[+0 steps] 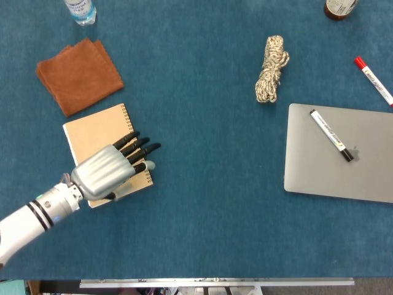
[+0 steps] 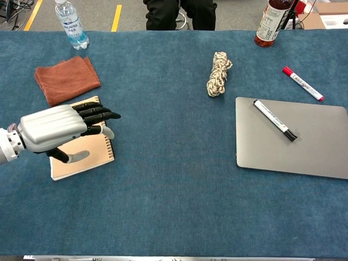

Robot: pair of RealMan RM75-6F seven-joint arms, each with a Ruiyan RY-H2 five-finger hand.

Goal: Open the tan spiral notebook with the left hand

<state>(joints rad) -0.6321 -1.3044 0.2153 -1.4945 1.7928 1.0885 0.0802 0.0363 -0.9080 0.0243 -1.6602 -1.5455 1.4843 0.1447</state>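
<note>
Left hand (image 1: 107, 173) partly hides notebook (image 1: 92, 132) — closed.

One notebook (image 1: 98, 138), one cloth (image 1: 78, 75), one rope bundle (image 1: 271, 68), two markers (image 1: 330, 135), one laptop (image 1: 362, 166), two bottles (image 2: 70, 23)

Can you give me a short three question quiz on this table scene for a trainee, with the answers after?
1. True or false: the tan spiral notebook is already open.
2. Which object lies on top of the closed grey laptop? A) red marker B) black marker C) rope bundle
3. Fill in: the left hand is over the notebook's ____ edge, the side with the spiral binding.

Key
1. False. Its tan cover lies flat and closed.
2. B. The black marker lies on the lid; the red marker lies on the blue table cover beside the laptop, and the rope bundle lies apart.
3. Right. Its fingers reach across the binding.
</note>
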